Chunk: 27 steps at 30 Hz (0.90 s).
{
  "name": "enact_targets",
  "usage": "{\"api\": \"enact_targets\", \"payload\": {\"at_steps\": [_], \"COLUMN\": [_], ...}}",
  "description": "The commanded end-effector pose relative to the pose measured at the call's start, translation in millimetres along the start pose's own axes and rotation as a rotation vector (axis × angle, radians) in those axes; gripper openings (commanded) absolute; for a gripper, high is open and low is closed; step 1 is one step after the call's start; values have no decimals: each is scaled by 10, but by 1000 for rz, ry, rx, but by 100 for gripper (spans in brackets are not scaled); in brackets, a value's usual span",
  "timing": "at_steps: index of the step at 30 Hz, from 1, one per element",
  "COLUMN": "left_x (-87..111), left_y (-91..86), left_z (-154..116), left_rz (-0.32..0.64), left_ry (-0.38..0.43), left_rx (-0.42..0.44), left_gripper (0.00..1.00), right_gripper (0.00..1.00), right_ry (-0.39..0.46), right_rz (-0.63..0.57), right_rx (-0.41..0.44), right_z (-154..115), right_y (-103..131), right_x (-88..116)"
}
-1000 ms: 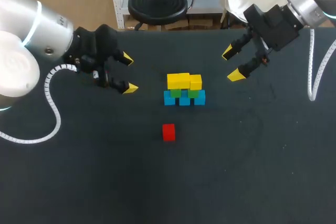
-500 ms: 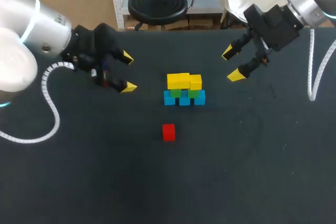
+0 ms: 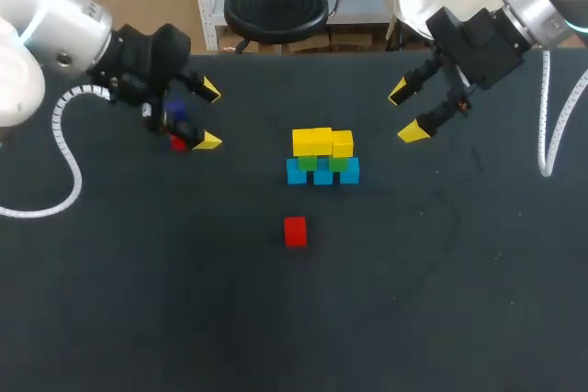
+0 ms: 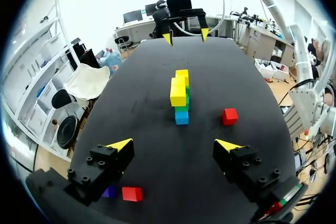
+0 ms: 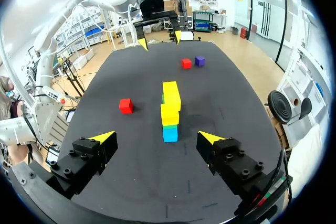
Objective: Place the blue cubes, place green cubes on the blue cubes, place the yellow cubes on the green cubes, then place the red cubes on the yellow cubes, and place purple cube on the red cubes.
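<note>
Wide-spread left fingers have drawn back leftward, baring a red cube; right fingers stay wide.

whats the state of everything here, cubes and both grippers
left gripper: open, empty
right gripper: open, empty
blue cubes: in a row on the table, base of the stack
green cubes: resting on the blue cubes
yellow cubes: on the green cubes, nothing on them
red cube: loose on the table, apart from the stack
second red cube: loose by the left gripper, not gripped
purple cube: loose beside the second red cube
</note>
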<state>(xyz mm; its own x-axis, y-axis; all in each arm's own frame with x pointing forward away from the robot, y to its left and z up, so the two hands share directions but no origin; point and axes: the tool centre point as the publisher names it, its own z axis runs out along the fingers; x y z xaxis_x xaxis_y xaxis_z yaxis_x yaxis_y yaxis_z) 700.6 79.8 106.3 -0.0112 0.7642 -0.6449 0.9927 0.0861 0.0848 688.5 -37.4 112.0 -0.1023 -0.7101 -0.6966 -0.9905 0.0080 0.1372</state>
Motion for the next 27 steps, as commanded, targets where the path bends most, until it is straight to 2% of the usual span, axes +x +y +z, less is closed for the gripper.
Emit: {"api": "enact_targets", "payload": {"at_steps": [1, 8, 10, 21, 27], "left_x": [-16, -16, -16, -16, -16], "left_y": [-7, -7, -7, -7, -7], "left_z": [-1, -1, -1, -1, -1], "left_rz": [0, 0, 0, 0, 0], "left_ry": [5, 5, 5, 5, 5], "left_rx": [-2, -2, -2, -2, -2], "left_gripper": [100, 100, 100, 100, 100], "right_gripper": [100, 100, 100, 100, 100], "right_ry": [0, 0, 23, 71, 84], "right_rz": [0, 0, -17, 21, 5], "right_rx": [1, 1, 42, 182, 189], "right_z": [2, 2, 1, 59, 186], "right_y": [-1, -1, 129, 882, 1143], "right_x": [1, 1, -86, -218, -280]}}
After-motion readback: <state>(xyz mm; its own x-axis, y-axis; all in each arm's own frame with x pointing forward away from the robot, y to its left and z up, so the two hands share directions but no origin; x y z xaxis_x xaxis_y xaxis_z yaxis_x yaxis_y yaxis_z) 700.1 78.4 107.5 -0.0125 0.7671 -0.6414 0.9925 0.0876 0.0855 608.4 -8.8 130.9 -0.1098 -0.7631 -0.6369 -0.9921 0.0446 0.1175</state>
